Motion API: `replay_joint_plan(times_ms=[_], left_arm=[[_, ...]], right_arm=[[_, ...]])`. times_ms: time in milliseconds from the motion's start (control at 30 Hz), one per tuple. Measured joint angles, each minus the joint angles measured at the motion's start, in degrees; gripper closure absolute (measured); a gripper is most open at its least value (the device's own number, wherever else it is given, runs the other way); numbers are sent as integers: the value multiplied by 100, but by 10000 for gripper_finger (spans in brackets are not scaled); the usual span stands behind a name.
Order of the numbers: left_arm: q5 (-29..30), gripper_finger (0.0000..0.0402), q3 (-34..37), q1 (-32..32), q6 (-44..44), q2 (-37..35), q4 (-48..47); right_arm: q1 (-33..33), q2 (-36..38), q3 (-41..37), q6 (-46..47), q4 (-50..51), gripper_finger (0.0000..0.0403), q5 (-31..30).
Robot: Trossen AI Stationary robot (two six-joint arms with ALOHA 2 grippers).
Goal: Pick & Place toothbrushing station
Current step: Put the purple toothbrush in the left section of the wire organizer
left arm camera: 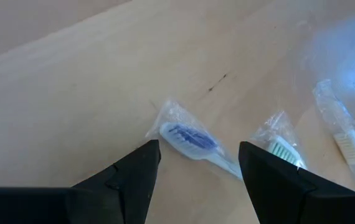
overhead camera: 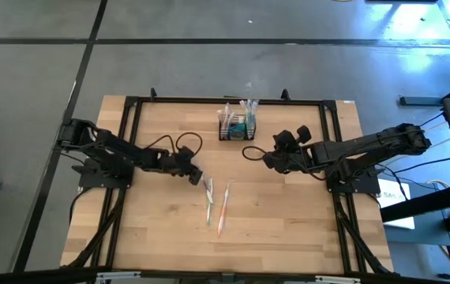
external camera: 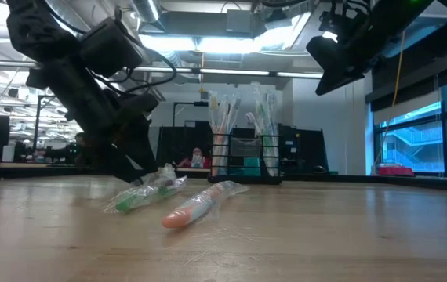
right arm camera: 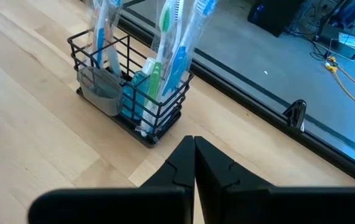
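Wrapped toothbrushes on a wooden table

Three toothbrushes in clear wrappers lie on the light wooden table [overhead camera: 288,229] near its middle: a blue-bristled toothbrush [left arm camera: 190,140], a green toothbrush [external camera: 141,196] just beside it, and an orange-pink toothbrush [overhead camera: 223,209] alongside, slanting toward the table's near edge. A black metal frame [overhead camera: 209,100] runs along the table's far edge and down both sides. The floor around the table is grey [overhead camera: 35,79], crossed by dark lines. Beyond the far edge the room shows ceiling lights and large windows [external camera: 416,133].
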State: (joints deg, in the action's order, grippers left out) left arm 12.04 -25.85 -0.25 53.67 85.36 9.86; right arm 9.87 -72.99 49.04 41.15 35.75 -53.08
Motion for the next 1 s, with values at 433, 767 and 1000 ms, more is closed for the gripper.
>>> replay_joint_plan(times_ms=[433, 767, 1000], left_arm=[[-209, 227, 7, 352, -624, 7, -102], [-590, 318, 20, 782, -2659, 20, -13], [-1042, 372, 23, 1074, -3488, -38, -24]], right_arm=[[0, 0, 0, 4, -19, 394, 6], [0, 0, 0, 41, -19, 394, 13], [0, 0, 0, 42, -19, 394, 11]])
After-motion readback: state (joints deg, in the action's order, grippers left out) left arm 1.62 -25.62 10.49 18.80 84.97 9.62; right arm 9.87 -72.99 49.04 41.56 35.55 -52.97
